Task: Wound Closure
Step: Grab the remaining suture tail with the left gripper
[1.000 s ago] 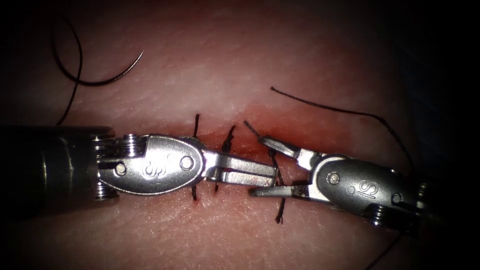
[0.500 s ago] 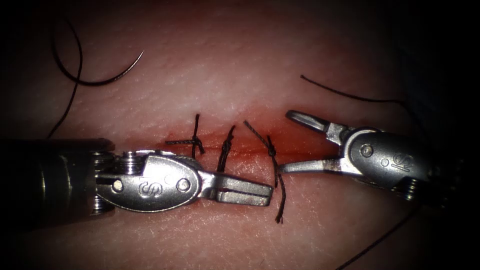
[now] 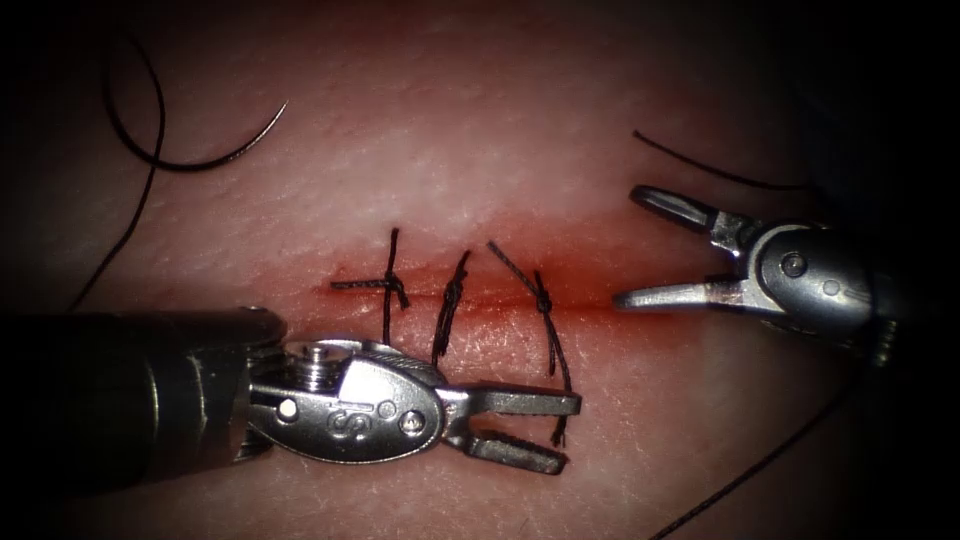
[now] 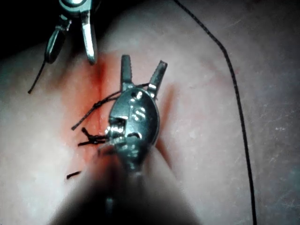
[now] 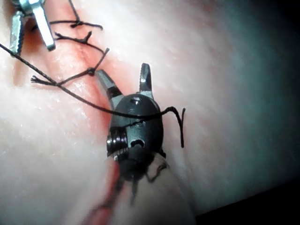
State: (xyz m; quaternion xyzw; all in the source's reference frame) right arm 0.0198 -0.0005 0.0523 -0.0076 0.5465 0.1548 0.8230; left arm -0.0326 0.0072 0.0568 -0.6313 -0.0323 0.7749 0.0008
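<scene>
Three knotted stitches cross the cut in the tissue. My left tool lies below the cut with its jaws open and holds nothing; the rightmost stitch's cut tail ends between them. To the right of the stitches my right tool is wide open and empty. The curved needle lies free on top of the tissue at the far upper left, trailing its thread. The left wrist view has the left tool open. In the right wrist view the right tool is open, and a thread is draped over its body.
A loose thread runs above the right tool, and another length passes below it. Red fluid stains the tissue along the cut. The left wrist view has the right tool and a long thread; the right wrist view has the left tool.
The left tool slid down off the cut and to the right, and its jaws went from shut to open. The right tool, still open, drew back up and to the right, away from the rightmost stitch.
</scene>
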